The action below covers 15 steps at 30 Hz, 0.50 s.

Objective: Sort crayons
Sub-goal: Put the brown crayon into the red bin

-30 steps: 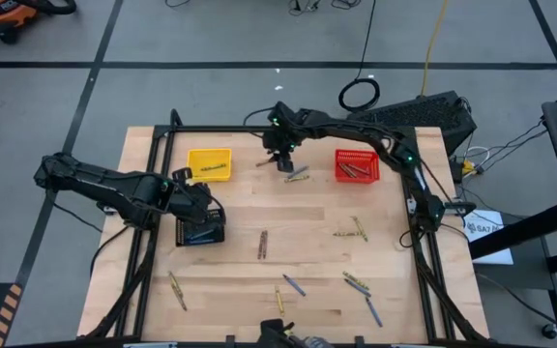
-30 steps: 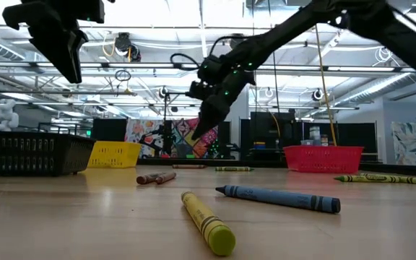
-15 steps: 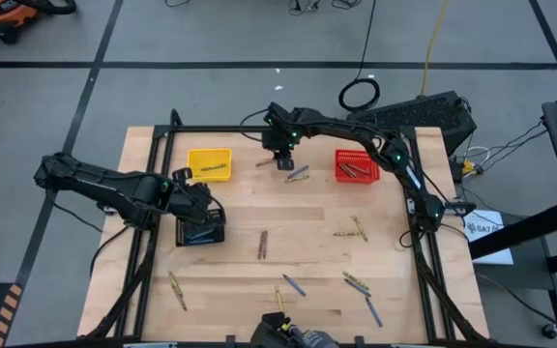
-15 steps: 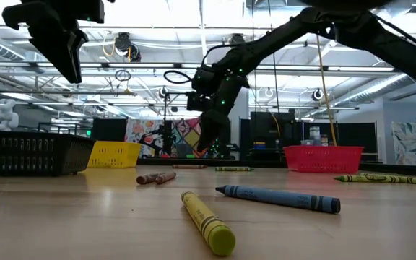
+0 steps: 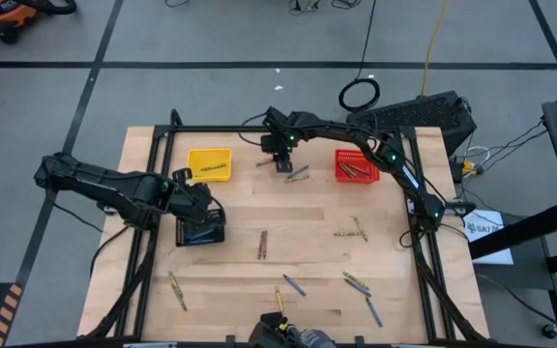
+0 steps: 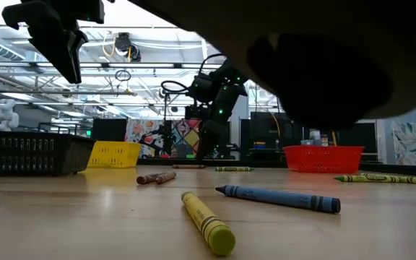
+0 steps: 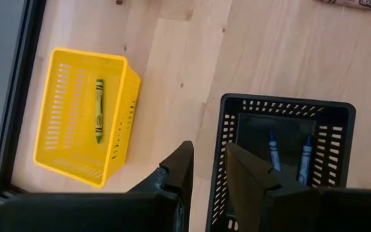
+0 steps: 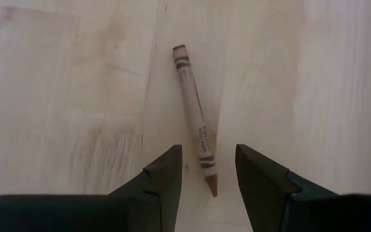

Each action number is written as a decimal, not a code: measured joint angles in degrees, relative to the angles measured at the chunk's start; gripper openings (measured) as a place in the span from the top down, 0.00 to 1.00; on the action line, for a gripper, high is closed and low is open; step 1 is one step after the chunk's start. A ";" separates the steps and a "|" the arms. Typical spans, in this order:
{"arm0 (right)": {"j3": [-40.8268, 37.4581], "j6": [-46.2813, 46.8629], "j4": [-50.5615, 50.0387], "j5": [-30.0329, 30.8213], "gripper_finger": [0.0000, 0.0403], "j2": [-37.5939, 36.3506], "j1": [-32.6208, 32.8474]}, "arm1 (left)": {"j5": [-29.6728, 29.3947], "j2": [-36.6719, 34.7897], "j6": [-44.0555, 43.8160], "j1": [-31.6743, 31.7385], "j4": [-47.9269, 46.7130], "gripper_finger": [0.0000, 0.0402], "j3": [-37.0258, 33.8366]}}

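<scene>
A brown-red crayon lies flat on the wooden table near its far edge; it also shows in the high view. My right gripper is open just above it, one finger on either side of its pointed end, touching nothing I can see; it also shows in the high view. My left gripper is open and empty above the rim of the black basket, which holds two blue crayons. The yellow basket holds one crayon.
The red basket with several crayons stands right of my right gripper, with two crayons between them. Loose crayons lie over the middle, right and near parts of the table. A dark blurred shape fills the low view's upper right.
My right gripper has gone down toward the table at the far edge, staying open over the brown-red crayon. The crayons and baskets have not moved.
</scene>
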 joint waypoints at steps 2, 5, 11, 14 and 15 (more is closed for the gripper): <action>0.00 -0.14 0.00 0.02 0.67 0.11 0.00 | 0.01 0.00 -0.01 0.00 -0.01 0.79 0.00; 0.00 -0.16 0.21 -0.05 0.67 0.75 0.04 | 0.03 0.00 -0.03 0.00 -0.02 0.79 0.00; -0.02 -0.54 -0.22 0.03 0.67 1.67 0.50 | 0.05 0.00 -0.04 -0.02 -0.02 0.79 0.00; 0.00 -0.55 0.32 0.09 0.68 1.74 0.63 | 0.05 0.00 -0.03 -0.02 -0.02 0.79 0.00; 0.00 -0.53 0.17 0.11 0.69 1.85 0.68 | 0.05 0.00 -0.05 -0.02 -0.02 0.79 0.02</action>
